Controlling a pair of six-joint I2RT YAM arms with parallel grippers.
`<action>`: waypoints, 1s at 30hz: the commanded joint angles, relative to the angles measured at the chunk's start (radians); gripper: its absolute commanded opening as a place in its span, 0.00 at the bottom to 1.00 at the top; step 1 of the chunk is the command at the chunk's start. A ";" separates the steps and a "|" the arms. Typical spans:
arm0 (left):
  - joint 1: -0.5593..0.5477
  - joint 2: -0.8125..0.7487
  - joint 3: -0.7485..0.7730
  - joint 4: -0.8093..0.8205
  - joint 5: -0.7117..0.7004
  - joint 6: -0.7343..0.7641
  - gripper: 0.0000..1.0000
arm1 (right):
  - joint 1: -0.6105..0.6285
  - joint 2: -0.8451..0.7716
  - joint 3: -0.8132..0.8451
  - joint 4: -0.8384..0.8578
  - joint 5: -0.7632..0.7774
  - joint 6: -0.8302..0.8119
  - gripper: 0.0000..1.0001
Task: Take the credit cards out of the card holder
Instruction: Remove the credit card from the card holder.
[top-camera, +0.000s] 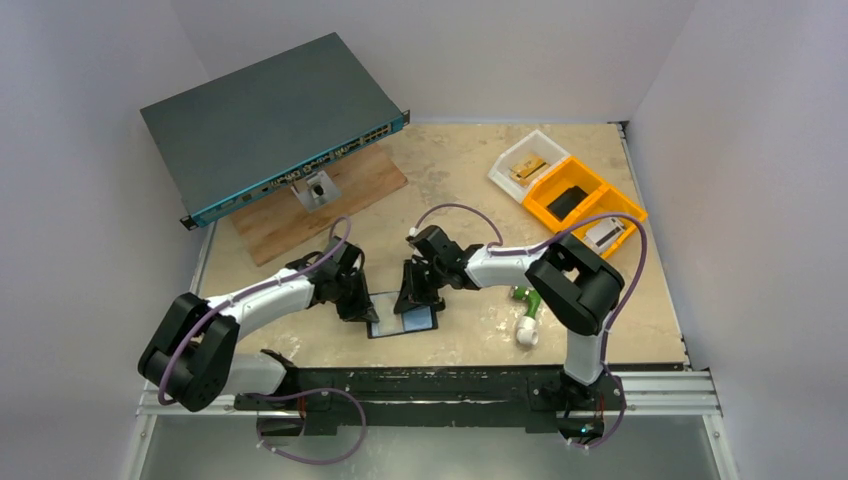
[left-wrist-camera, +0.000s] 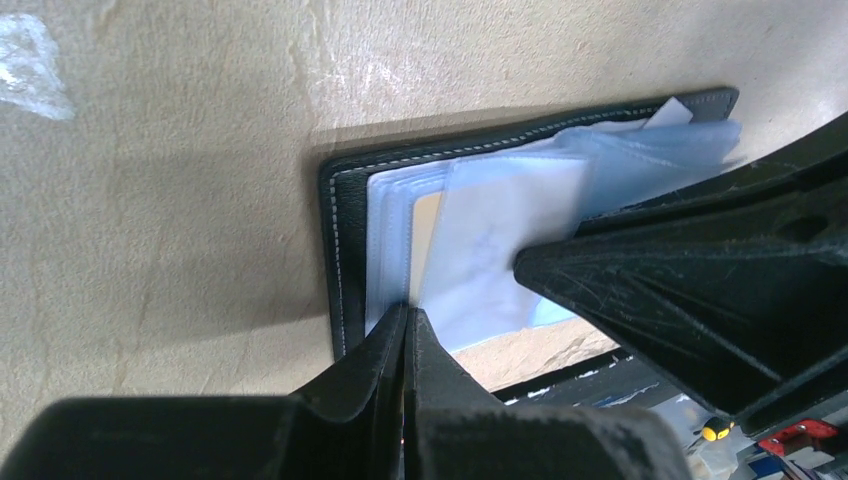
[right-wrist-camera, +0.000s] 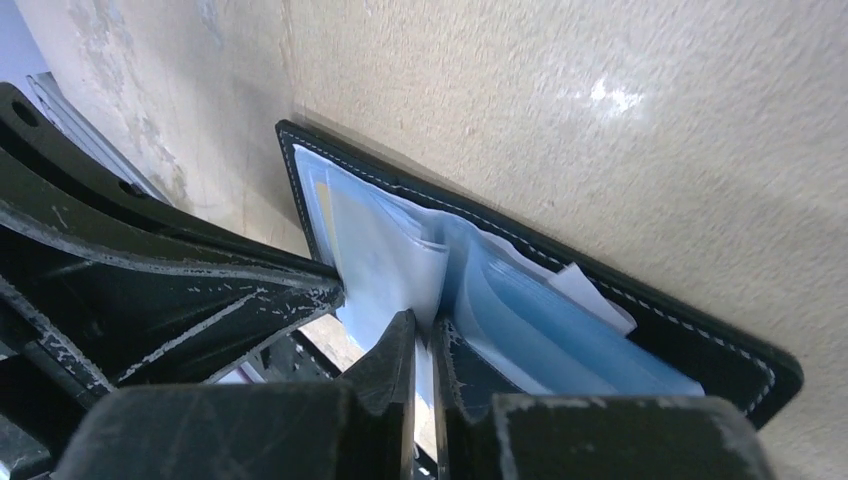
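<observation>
The black card holder (top-camera: 375, 327) lies open on the table near the front edge, its pale blue, see-through sleeves (top-camera: 405, 322) fanned up. In the left wrist view my left gripper (left-wrist-camera: 408, 312) is shut, its tip touching the sleeve edges just inside the holder's stitched rim (left-wrist-camera: 335, 220); nothing shows between its jaws. In the right wrist view my right gripper (right-wrist-camera: 425, 325) is shut on a pale blue, see-through sleeve (right-wrist-camera: 385, 260) that stands up from the holder (right-wrist-camera: 720, 340). From above, the left gripper (top-camera: 362, 310) and right gripper (top-camera: 415, 300) meet over the holder.
A dark grey network switch (top-camera: 270, 120) rests on a wooden board (top-camera: 300, 215) at the back left. An orange bin (top-camera: 585, 200) and a clear tray (top-camera: 527, 165) stand at the back right. A green and white object (top-camera: 525, 318) lies by the right arm.
</observation>
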 joint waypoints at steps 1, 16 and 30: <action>-0.016 -0.017 -0.005 0.014 -0.024 -0.007 0.00 | -0.002 0.041 0.027 0.050 0.080 -0.035 0.00; -0.008 -0.053 0.009 -0.037 -0.051 0.007 0.03 | -0.058 0.067 -0.057 0.069 0.073 -0.058 0.00; -0.009 -0.020 0.032 -0.007 -0.003 0.040 0.02 | -0.071 0.106 -0.061 0.086 0.048 -0.067 0.00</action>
